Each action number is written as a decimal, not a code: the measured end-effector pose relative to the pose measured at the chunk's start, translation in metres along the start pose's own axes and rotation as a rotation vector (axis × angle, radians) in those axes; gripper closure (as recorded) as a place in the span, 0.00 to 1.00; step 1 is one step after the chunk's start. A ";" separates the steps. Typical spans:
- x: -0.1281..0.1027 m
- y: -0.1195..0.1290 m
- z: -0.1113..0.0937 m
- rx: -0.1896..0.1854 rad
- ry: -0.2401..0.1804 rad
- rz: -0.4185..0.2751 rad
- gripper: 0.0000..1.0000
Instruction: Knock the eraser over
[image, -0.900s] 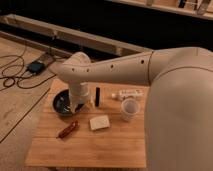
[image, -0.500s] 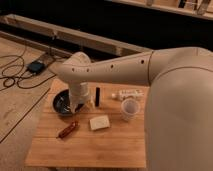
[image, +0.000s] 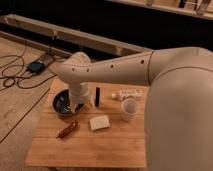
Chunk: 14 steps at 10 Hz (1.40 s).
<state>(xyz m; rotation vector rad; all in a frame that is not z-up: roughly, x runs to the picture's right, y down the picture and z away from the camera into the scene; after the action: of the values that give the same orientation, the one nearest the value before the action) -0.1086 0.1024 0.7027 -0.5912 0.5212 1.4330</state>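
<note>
Eraser: the eraser (image: 97, 96) is a slim black bar standing upright on the wooden table (image: 115, 150), a little below and left of the frame's centre. It is not yet toppled.
Gripper: the gripper (image: 82, 104) hangs below the pale arm's wrist, just left of the eraser and over the right rim of the dark bowl (image: 61, 105). It looks just apart from the bar, though contact cannot be ruled out.
Grip state: whether it is open or closed cannot be told from this view, and nothing is visibly held.
Neighbours: a cream block (image: 99, 122) lies near, below the eraser. A clear cup (image: 129, 109) stands to its right, with a small white object (image: 131, 93) above the cup. A reddish-brown stick (image: 67, 130) lies at lower left.
Step in hand: probably lining up beside the bar for the push.
Doing it well: sweep sideways toward the right of the frame and meet the bar high on its side, so that it tips rather than slides along the wood. Keep the stroke short and stop before the cup.
Watch for: catching the bowl's rim with the gripper, or striking too low and merely shoving the bar toward the cup.
</note>
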 end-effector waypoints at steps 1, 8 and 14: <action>0.000 0.000 0.000 0.000 0.000 0.000 0.35; 0.000 0.000 0.000 0.000 0.000 0.000 0.35; -0.039 -0.032 0.007 0.082 0.006 -0.013 0.35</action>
<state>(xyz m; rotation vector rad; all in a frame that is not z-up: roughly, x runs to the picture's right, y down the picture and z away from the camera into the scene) -0.0803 0.0760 0.7356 -0.5326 0.5769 1.3915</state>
